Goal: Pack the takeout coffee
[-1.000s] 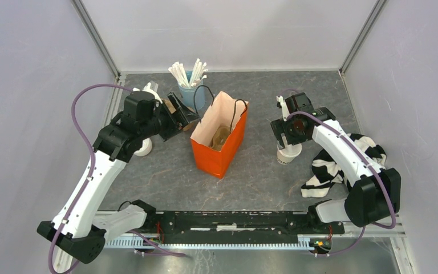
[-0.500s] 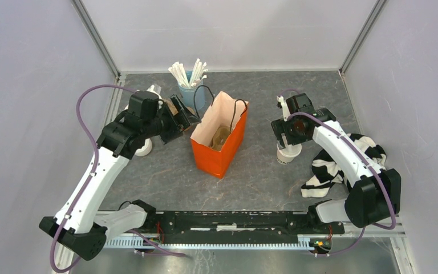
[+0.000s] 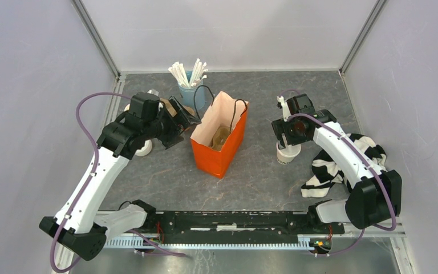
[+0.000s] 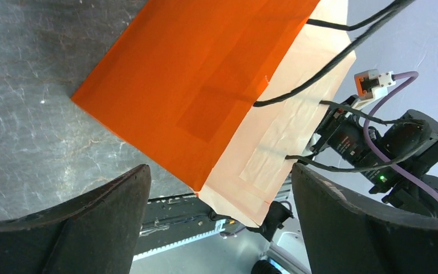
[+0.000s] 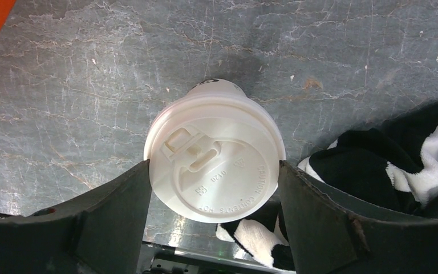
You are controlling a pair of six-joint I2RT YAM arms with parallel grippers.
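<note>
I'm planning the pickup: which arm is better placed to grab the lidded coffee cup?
Right. The right gripper has its fingers either side of the takeout coffee, at the lid's rim. The left gripper is open beside the orange bag, which stands between it and the cup.

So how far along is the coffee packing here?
Done: the orange bag stands open. In hand: the right gripper straddles the takeout coffee, which sits on the table; whether it grips yet is unclear. The left gripper is open beside the bag. Remaining: lifting the coffee into the bag.
</note>
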